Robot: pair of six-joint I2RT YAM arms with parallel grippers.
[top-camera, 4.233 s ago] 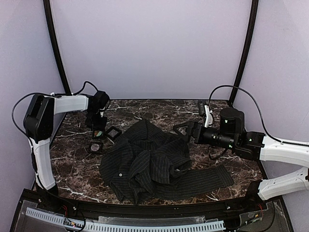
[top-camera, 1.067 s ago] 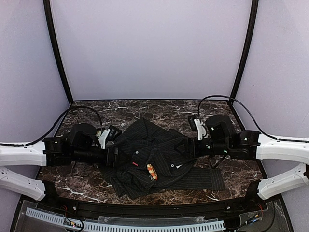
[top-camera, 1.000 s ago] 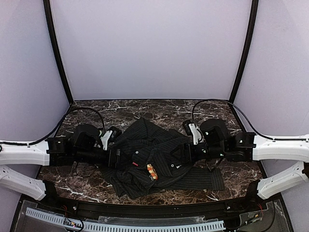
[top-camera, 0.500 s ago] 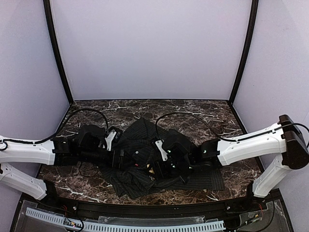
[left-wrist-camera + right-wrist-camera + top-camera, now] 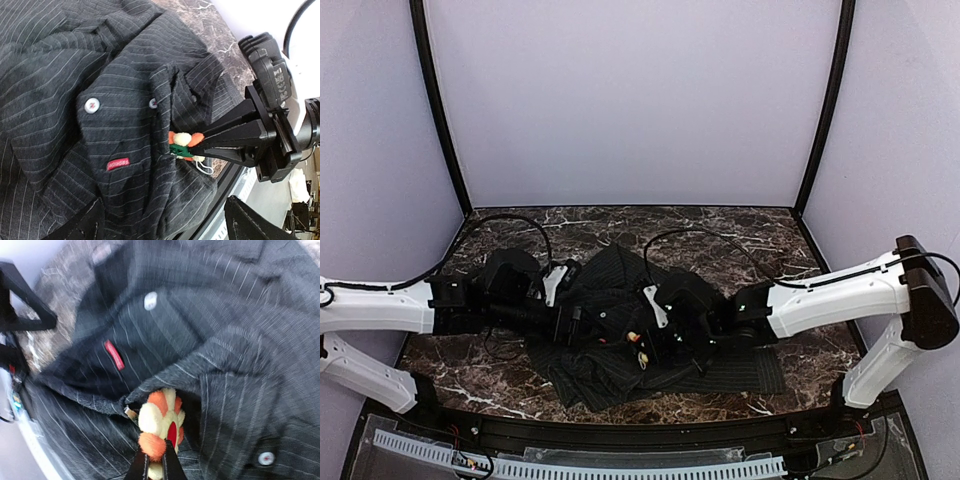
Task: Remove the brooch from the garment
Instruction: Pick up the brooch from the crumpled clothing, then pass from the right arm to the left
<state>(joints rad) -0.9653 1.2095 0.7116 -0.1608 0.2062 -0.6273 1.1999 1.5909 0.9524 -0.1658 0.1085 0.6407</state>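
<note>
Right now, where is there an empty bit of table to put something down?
The bare table strip between the shirt and the back wall is free, also the front right corner past the sleeve. The middle is crowded: the left gripper and right gripper meet there at the flower pin.

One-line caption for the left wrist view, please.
Right gripper pinches the small orange, white and green flower brooch on the black pinstriped shirt.
</note>
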